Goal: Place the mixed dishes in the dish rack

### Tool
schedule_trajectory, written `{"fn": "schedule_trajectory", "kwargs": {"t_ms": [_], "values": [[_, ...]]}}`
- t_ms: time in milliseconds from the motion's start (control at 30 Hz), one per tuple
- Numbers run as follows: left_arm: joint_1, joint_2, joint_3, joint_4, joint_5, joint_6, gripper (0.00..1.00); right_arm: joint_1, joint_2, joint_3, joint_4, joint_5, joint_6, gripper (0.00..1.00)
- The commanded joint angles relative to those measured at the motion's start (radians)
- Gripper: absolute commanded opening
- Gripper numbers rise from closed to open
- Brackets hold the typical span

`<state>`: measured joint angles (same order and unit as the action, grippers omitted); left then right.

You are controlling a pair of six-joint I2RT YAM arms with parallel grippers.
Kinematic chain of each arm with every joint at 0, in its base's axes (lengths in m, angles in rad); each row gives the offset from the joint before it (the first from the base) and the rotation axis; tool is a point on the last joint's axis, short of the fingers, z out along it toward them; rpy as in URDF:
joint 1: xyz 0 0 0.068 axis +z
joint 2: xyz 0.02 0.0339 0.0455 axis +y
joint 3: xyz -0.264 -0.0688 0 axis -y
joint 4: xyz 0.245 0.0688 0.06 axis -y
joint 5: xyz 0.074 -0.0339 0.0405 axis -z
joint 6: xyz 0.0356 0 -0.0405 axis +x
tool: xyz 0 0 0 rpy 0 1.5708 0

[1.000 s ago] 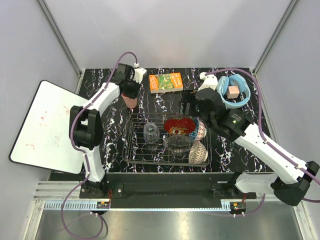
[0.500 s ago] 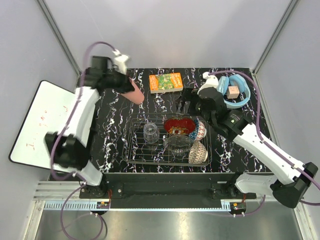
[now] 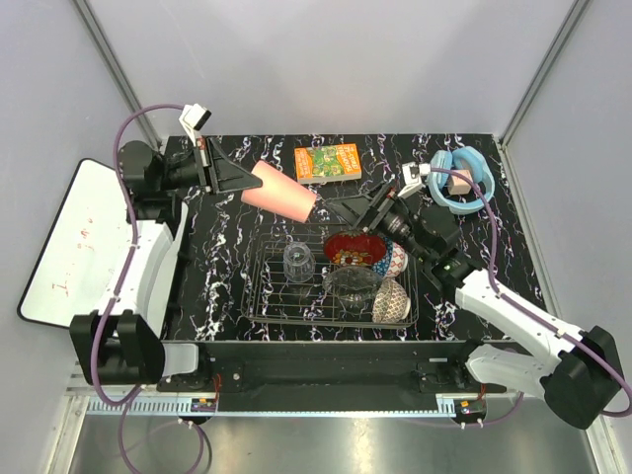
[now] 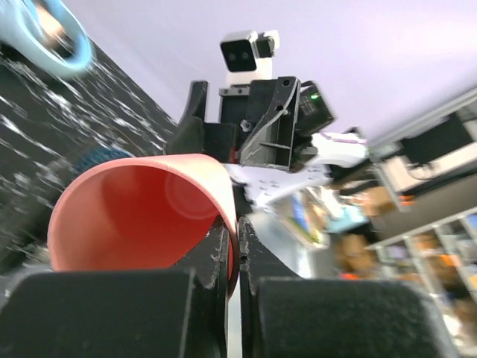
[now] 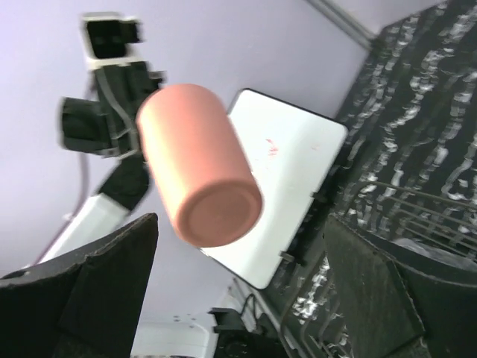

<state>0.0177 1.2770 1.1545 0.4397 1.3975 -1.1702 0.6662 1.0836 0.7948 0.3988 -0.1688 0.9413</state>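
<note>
My left gripper (image 3: 247,181) is shut on the rim of the salmon-pink cup (image 3: 281,193) and holds it on its side in the air, beyond the rack's far left corner. In the left wrist view the fingers pinch the cup's wall (image 4: 141,216). My right gripper (image 3: 341,210) is open and empty, facing the cup's base (image 5: 197,164) a short way off. The dark wire dish rack (image 3: 265,259) holds the glass tumbler (image 3: 299,262), red bowl (image 3: 354,247), clear glass bowl (image 3: 351,283), blue patterned bowl (image 3: 397,259) and beige patterned bowl (image 3: 392,301).
An orange-green box (image 3: 328,162) lies at the far middle of the black marbled table. Light-blue headphones (image 3: 464,183) lie at the far right. A whiteboard (image 3: 84,247) leans off the table's left side, also in the right wrist view (image 5: 283,194).
My left arm has lifted the cup from the table and swung it sideways toward the middle. My right gripper has turned left to face the cup's base.
</note>
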Motion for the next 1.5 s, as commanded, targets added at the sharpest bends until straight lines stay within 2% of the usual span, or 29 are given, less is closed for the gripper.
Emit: {"fn": "schedule_trajectory", "kwargs": {"t_ms": [0, 33, 67, 100, 467, 800, 1100, 1167, 1267, 1300, 1333, 1367, 1400, 1467], "values": [[-0.002, 0.016, -0.029, 0.581, 0.057, -0.474, 0.0, -0.002, -0.007, -0.034, 0.376, -0.074, 0.109, 1.0], [-0.002, 0.039, -0.032, 0.65, 0.045, -0.582, 0.0, -0.002, -0.002, -0.031, 0.368, -0.077, 0.109, 1.0], [-0.004, 0.05, -0.033, 0.776, 0.037, -0.632, 0.0, -0.002, 0.001, -0.026, 0.364, -0.08, 0.109, 1.0], [-0.004, 0.057, -0.032, 0.801, 0.029, -0.658, 0.0, -0.002, 0.004, -0.026, 0.361, -0.087, 0.116, 1.0], [-0.012, 0.073, -0.033, 0.789, 0.024, -0.638, 0.0, -0.002, 0.124, 0.012, 0.373, -0.152, 0.151, 1.0], [-0.042, 0.087, -0.047, 0.745, 0.021, -0.577, 0.0, 0.0, 0.176, 0.023, 0.483, -0.192, 0.212, 1.0], [-0.05, 0.099, -0.041, 0.711, 0.017, -0.542, 0.0, 0.055, 0.225, 0.053, 0.502, -0.196, 0.212, 1.0], [-0.05, 0.094, -0.042, 0.635, 0.012, -0.507, 0.0, 0.081, 0.237, 0.075, 0.494, -0.196, 0.183, 1.0], [-0.05, 0.064, -0.038, 0.385, 0.008, -0.273, 0.0, 0.105, 0.237, 0.102, 0.462, -0.184, 0.128, 1.0], [-0.05, 0.055, -0.033, 0.222, 0.003, -0.21, 0.0, 0.108, 0.236, 0.107, 0.454, -0.181, 0.12, 1.0], [-0.05, 0.042, -0.016, 0.13, -0.003, -0.142, 0.0, 0.108, 0.236, 0.112, 0.453, -0.176, 0.111, 1.0], [-0.05, 0.027, -0.001, 0.031, -0.017, 0.015, 0.0, 0.108, 0.233, 0.11, 0.456, -0.17, 0.106, 1.0], [-0.05, 0.019, 0.017, -0.197, -0.028, 0.108, 0.0, 0.108, 0.231, 0.107, 0.456, -0.166, 0.105, 1.0], [-0.053, 0.015, 0.089, -0.402, -0.046, 0.309, 0.0, 0.108, 0.226, 0.11, 0.443, -0.164, 0.099, 0.99]]}}
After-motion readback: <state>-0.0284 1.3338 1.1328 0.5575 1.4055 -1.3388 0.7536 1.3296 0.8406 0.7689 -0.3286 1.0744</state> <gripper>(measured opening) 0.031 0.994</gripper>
